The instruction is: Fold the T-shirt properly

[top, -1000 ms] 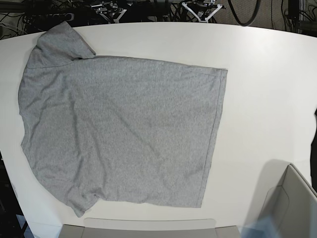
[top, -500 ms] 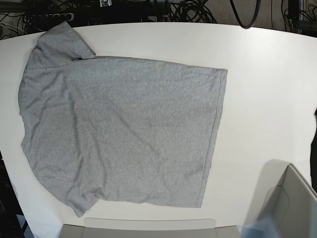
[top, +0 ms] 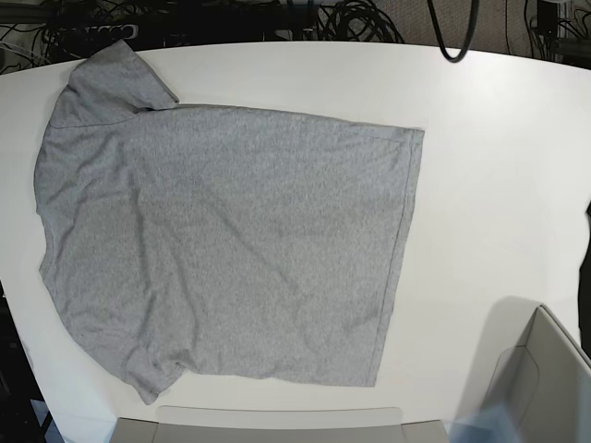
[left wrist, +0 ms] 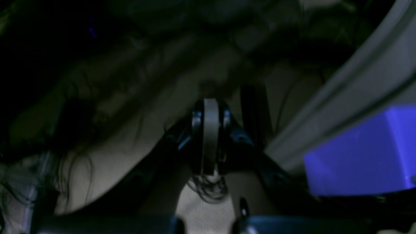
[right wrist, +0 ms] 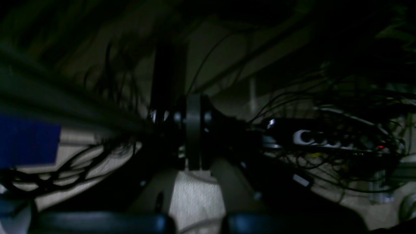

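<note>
Jaws of both the left gripper (left wrist: 208, 138) and right gripper (right wrist: 194, 141) were pressed together, holding nothing, off the white counter (top: 499, 138). The heather-grey short-sleeved cotton T-shirt (top: 222, 249) lay spread flat, plain side up, across the counter's left half.

One T-shirt (top: 222, 249) is counted, one white table (top: 489, 157), two grippers — left gripper (left wrist: 209, 136), right gripper (right wrist: 193, 139) — one grey box (top: 545, 388).

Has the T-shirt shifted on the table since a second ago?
No. The T-shirt lies flat as before, hem corner at the same spot on the table.
</note>
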`<state>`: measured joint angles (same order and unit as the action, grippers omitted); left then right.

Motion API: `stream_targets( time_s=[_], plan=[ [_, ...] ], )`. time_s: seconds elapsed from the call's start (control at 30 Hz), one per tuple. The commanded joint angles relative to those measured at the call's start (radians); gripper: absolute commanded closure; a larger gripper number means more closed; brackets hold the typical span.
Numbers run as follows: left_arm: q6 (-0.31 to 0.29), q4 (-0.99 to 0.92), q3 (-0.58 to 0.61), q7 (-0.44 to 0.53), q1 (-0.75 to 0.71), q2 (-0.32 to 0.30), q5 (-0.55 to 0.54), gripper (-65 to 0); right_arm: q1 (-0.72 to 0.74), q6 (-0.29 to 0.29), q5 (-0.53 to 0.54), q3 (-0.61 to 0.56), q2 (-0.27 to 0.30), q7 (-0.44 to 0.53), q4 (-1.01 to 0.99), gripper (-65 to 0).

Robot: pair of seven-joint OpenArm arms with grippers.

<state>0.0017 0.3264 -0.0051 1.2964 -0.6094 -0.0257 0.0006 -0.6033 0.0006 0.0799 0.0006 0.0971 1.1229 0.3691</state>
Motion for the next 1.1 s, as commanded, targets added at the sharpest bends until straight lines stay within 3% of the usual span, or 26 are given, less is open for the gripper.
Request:
stream_targets(
  time_s=[0.0, 0.3, 0.47, 0.6, 0.67, 0.77, 0.93, 1.07],
  plan=[
    [0.002, 0.064, 0.000, 0.044, -0.056, -0.004, 0.000, -0.1, -0.065, 0.005, 0.014, 0.000, 0.000, 0.030, 0.069, -0.3],
    [0.002, 0.593, 0.000, 0.041, -0.341, -0.006, 0.000, -0.1, -0.370, 0.006, 0.054, 0.002, 0.037, 0.029, 0.660, -0.3],
    [0.002, 0.785, 0.000, 0.039, -0.410, -0.006, 0.000, -0.1, -0.470, 0.006, 0.169, 0.002, 0.049, -0.008, 0.885, -0.3],
    [0.002, 0.931, 0.000, 0.013, -0.473, -0.006, 0.006, -0.1, -0.577, 0.006, 0.291, 0.000, 0.134, -0.168, 1.135, -0.3],
    [0.001, 1.019, 0.000, -0.039, -0.496, -0.006, 0.006, -1.0, -0.622, 0.006, 0.383, 0.000, 0.171, -0.240, 1.240, -0.3],
    [0.001, 1.137, 0.000, -0.146, -0.516, -0.006, 0.006, -4.2, -0.679, 0.006, 0.553, 0.002, 0.273, -0.343, 1.369, -1.4],
    [0.001, 1.235, 0.000, -0.263, -0.524, -0.006, 0.006, -7.5, -0.706, 0.006, 0.818, 0.000, 0.421, -0.424, 1.418, -13.5],
    [0.001, 1.259, 0.000, -0.329, -0.522, -0.006, 0.006, -10.0, -0.706, 0.006, 0.947, 0.000, 0.476, -0.422, 1.405, -23.4]
  ],
)
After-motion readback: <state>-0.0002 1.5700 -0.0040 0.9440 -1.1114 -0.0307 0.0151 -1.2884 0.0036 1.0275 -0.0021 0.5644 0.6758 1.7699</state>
